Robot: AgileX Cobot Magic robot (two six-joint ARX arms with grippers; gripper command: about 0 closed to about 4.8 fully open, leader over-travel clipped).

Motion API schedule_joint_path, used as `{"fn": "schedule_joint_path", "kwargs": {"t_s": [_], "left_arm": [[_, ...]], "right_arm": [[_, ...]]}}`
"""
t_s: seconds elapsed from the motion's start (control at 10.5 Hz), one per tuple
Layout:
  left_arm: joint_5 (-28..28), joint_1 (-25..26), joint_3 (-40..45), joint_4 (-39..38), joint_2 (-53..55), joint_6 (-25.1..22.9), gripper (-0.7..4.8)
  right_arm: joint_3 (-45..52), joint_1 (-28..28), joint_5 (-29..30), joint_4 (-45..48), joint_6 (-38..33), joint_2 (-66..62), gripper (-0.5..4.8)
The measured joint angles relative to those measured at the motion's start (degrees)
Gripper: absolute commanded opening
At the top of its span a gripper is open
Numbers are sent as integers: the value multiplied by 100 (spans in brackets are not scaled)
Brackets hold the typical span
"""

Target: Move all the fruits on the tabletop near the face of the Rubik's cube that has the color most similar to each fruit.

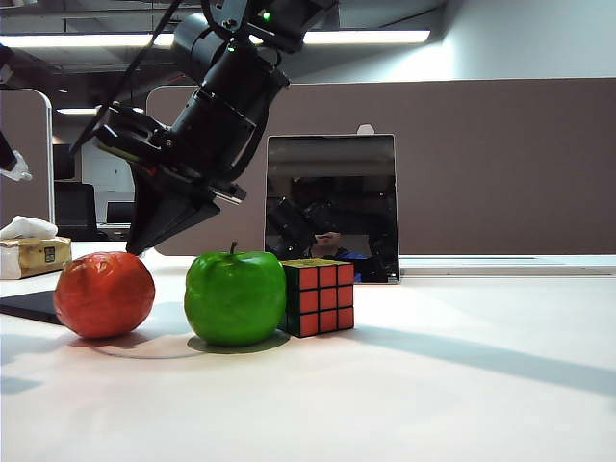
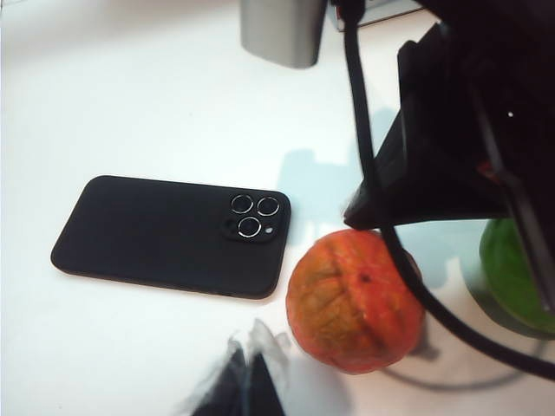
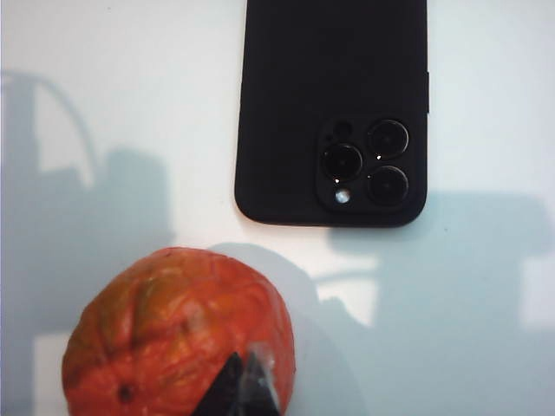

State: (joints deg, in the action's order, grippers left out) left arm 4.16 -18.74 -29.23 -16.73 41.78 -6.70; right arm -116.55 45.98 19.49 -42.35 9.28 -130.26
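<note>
With the green apple (image 1: 235,296) already against the Rubik's cube (image 1: 319,296), the orange-red fruit (image 1: 104,294) at lower left waits under the right gripper (image 1: 141,246) (tips pinched together, empty, like the left gripper (image 2: 247,381) hovering nearby), which stays shut to push it.

My exterior camera sits low at table (image 1: 462,385) level facing the partition, while both wrist cameras look down closely, sharing the orange-red fruit (image 2: 354,299) and phone (image 3: 334,104).

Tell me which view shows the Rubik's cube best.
The exterior view: the Rubik's cube sits whole on the tabletop, red-orange face forward, touching the green apple. Neither wrist view shows it; both look at the orange-red fruit and a black phone.
</note>
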Motion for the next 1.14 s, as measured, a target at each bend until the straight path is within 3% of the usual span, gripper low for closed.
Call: {"fn": "schedule_joint_path", "kwargs": {"t_s": [0.19, 0.38, 0.47, 0.76, 1.14], "left_arm": [[-7, 409, 4, -260, -514, 0, -5], [-774, 1165, 4, -579, -1191, 2, -5], [-2186, 2098, 4, -1123, -1917, 2, -5], [-3226, 2013, 4, -1696, -1991, 4, -5], [-3486, 2002, 7, -1825, -2179, 7, -5]], "right_arm": [[-35, 31, 0, -2, 4, 2, -1], [-42, 136, -17, 273, 4, 22, -1], [-46, 188, -22, 743, 2, 22, -1], [-55, 157, -155, 1213, -282, 22, -1], [-55, 168, -70, 1473, -916, -313, -1]]}}
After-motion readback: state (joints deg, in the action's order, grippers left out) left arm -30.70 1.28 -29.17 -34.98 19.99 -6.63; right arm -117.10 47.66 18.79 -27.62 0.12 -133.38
